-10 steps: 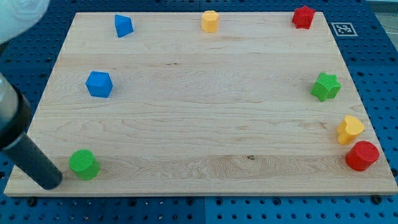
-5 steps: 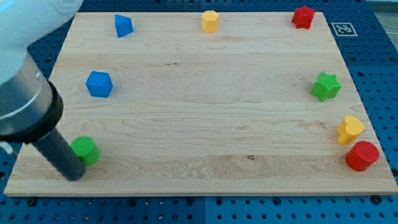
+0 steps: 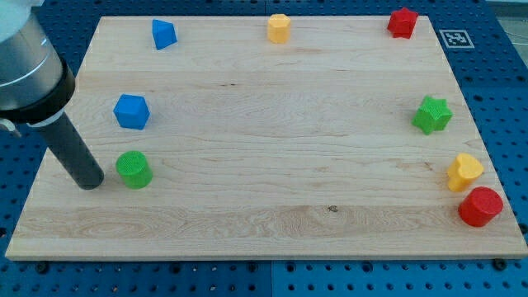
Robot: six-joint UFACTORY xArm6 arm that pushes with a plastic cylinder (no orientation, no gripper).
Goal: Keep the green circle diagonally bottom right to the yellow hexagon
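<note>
Two green [image 3: 133,169] [image 3: 432,114], two blue, two red, two yellow blocks; my tip [image 3: 89,181], a jawless tool.

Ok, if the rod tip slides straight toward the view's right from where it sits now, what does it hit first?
My tip sits just to the view's left of the green circle, with a small gap between them. Sliding straight right, it would most likely meet that green circle first; the blue block lies above that line.

arm [image 3: 25,66]: cut off at view's top-left edge; marker tag [image 3: 455,38]: pattern too small to read
</note>
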